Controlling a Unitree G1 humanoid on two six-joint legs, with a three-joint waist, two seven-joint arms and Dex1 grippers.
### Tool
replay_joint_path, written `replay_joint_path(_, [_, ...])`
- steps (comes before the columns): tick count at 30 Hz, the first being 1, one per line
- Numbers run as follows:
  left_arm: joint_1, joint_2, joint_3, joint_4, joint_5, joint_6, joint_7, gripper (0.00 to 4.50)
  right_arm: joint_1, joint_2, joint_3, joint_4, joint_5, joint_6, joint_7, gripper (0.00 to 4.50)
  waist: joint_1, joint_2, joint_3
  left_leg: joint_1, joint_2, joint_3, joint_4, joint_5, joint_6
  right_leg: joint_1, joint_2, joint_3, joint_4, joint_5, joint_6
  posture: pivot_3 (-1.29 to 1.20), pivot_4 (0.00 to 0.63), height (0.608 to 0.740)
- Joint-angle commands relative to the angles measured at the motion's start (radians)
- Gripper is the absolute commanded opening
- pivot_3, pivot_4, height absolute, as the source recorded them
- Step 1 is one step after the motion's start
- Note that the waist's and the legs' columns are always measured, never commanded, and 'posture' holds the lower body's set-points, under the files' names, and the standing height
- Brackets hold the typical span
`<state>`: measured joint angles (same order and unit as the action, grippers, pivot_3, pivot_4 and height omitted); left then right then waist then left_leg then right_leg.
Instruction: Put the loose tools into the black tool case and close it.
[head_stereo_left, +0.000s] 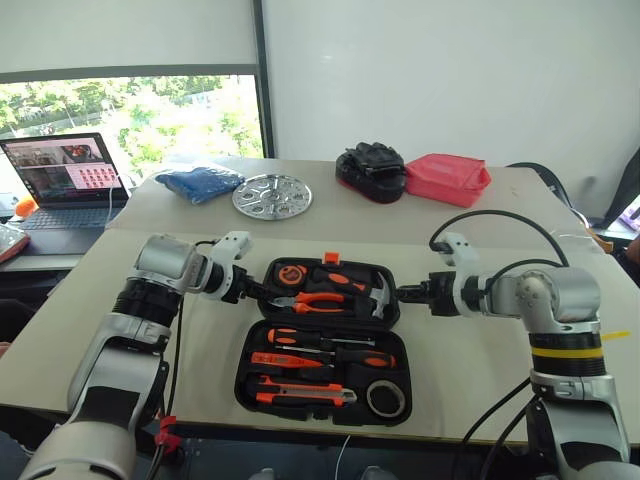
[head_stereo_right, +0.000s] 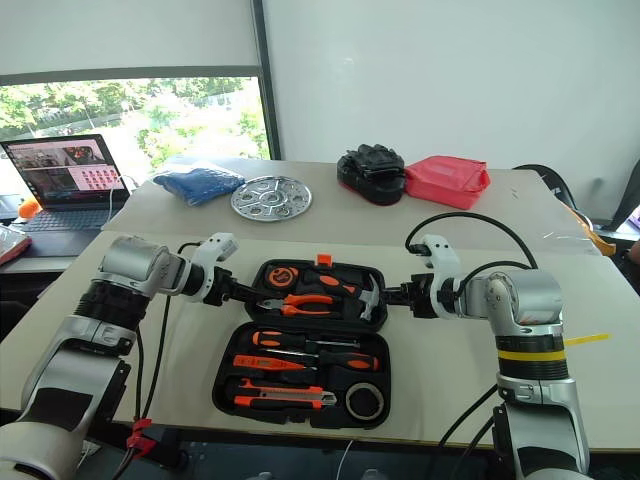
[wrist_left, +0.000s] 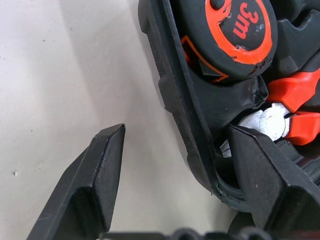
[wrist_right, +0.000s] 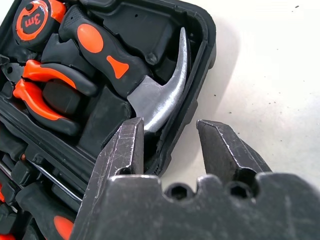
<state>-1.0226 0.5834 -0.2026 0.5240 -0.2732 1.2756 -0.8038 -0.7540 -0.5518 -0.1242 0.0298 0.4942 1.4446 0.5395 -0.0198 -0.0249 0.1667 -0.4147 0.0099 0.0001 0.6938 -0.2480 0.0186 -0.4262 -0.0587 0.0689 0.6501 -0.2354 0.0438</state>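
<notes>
The black tool case (head_stereo_left: 243, 378) lies open flat on the table, its orange latch (head_stereo_left: 331, 258) at the far edge. In the near half rest two screwdrivers (head_stereo_left: 322, 341), a slim orange one (head_stereo_left: 280, 360), the utility knife (head_stereo_left: 300, 395) and the tape roll (head_stereo_left: 386, 398). The far half holds a tape measure (head_stereo_left: 290, 273), pliers (head_stereo_left: 320, 297) and a hammer (wrist_right: 150, 95). My left gripper (wrist_left: 177, 132) straddles the far half's left rim, open, its outer finger (wrist_left: 100, 170) standing off the rim. At the right rim, my right gripper (wrist_right: 170, 125) is open astride the wall.
Behind the case on the far table lie a round metal plate (head_stereo_left: 272, 195), a blue cloth (head_stereo_left: 200, 183), a black gloves bundle (head_stereo_left: 372, 170) and a red pouch (head_stereo_left: 447, 178). A laptop (head_stereo_left: 65, 180) stands at the far left. Bare table flanks the case on both sides.
</notes>
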Motion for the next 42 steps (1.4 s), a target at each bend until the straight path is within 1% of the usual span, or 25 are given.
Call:
replay_joint_path(1, [-0.021,0.029,0.003,0.000,0.012,0.026,0.006,3.41,0.007,-0.002,-0.008,-0.034,0.017,-0.003,0.000,2.03,-0.002,0.000,0.000,0.000,0.000,0.000,0.000,0.000,0.000,0.000,0.000,0.000,0.000,0.000,0.000,0.00,0.150,0.740])
replay_joint_path(5, [-0.011,0.038,-0.015,-0.013,0.024,0.016,0.011,3.41,0.013,0.002,-0.010,-0.039,0.019,-0.003,-0.001,2.03,-0.007,0.000,0.000,0.000,0.000,0.000,0.000,0.000,0.000,0.000,0.000,0.000,0.000,0.000,0.000,0.00,0.150,0.740])
replay_joint_path(12, [-0.025,0.078,-0.003,-0.046,0.004,0.064,-0.001,3.41,0.008,0.021,-0.020,-0.053,0.029,0.012,-0.002,2.03,-0.025,0.000,0.000,0.000,0.001,-0.002,0.000,0.000,0.000,-0.001,0.000,0.000,0.000,0.000,0.000,0.00,0.150,0.740])
replay_joint_path(18, [-0.013,0.098,-0.009,-0.075,-0.014,0.111,-0.012,3.41,0.014,0.026,-0.023,-0.076,0.043,0.032,0.002,2.03,-0.025,0.000,0.000,0.000,0.001,-0.003,-0.001,0.000,0.000,-0.001,0.000,0.000,0.000,0.000,0.000,0.00,0.150,0.740])
replay_joint_path(22, [-0.002,0.077,-0.024,-0.069,0.001,0.079,0.001,3.41,0.003,0.033,-0.020,-0.066,0.050,0.039,-0.006,2.03,-0.023,0.000,0.000,0.000,0.001,-0.003,-0.001,0.000,0.000,-0.001,0.000,0.000,0.000,0.000,0.000,0.00,0.150,0.740])
replay_joint_path(27, [-0.001,0.039,-0.027,-0.034,0.015,0.038,0.021,3.41,0.012,0.025,0.017,-0.044,0.040,0.026,-0.009,2.03,-0.022,0.000,0.000,0.000,0.000,-0.003,-0.001,0.000,0.000,-0.001,0.000,0.000,0.000,0.000,0.000,0.00,0.150,0.740])
replay_joint_path(34, [0.012,0.004,-0.022,-0.040,0.008,0.051,0.032,3.41,0.022,0.044,0.074,0.005,0.030,0.018,-0.017,2.03,-0.013,0.000,0.000,0.000,-0.001,-0.003,0.000,0.000,0.000,0.000,-0.001,0.000,0.000,0.000,0.001,0.00,0.150,0.740])
replay_joint_path(35, [0.011,0.003,-0.018,-0.040,0.007,0.051,0.034,2.90,0.022,0.046,0.076,0.009,0.030,0.017,-0.017,1.52,-0.012,0.000,0.000,0.000,-0.001,-0.003,0.000,0.000,0.000,0.001,-0.001,0.000,0.000,0.000,0.001,0.00,0.150,0.740])
replay_joint_path(36, [0.011,0.002,-0.015,-0.039,0.006,0.050,0.036,2.71,0.023,0.049,0.077,0.012,0.031,0.017,-0.017,1.33,-0.012,0.000,0.000,0.001,-0.001,-0.003,0.000,0.000,0.000,0.002,-0.001,0.000,0.000,0.000,0.001,0.00,0.150,0.740])
replay_joint_path(39, [0.010,0.005,-0.009,-0.042,0.000,0.052,0.031,1.55,0.021,0.056,0.069,0.014,0.034,0.024,-0.016,0.24,-0.016,0.000,-0.001,0.004,-0.001,-0.003,0.000,0.000,0.000,0.004,-0.001,0.000,0.000,0.000,0.001,0.00,0.150,0.740])
replay_joint_path(40, [0.010,0.007,-0.004,-0.043,-0.003,0.056,0.030,1.25,0.021,0.057,0.065,0.011,0.036,0.028,-0.015,0.01,-0.018,0.000,-0.001,0.005,0.000,-0.003,0.000,0.000,0.000,0.005,0.000,0.000,0.000,0.000,0.001,0.00,0.150,0.740])
replay_joint_path(42, [0.014,0.012,-0.001,-0.049,-0.007,0.063,0.027,0.48,0.025,0.055,0.059,0.006,0.039,0.032,-0.014,0.00,-0.020,0.000,-0.001,0.007,0.000,-0.003,0.000,0.000,-0.001,0.005,0.000,0.001,0.001,0.000,0.000,0.00,0.150,0.740])
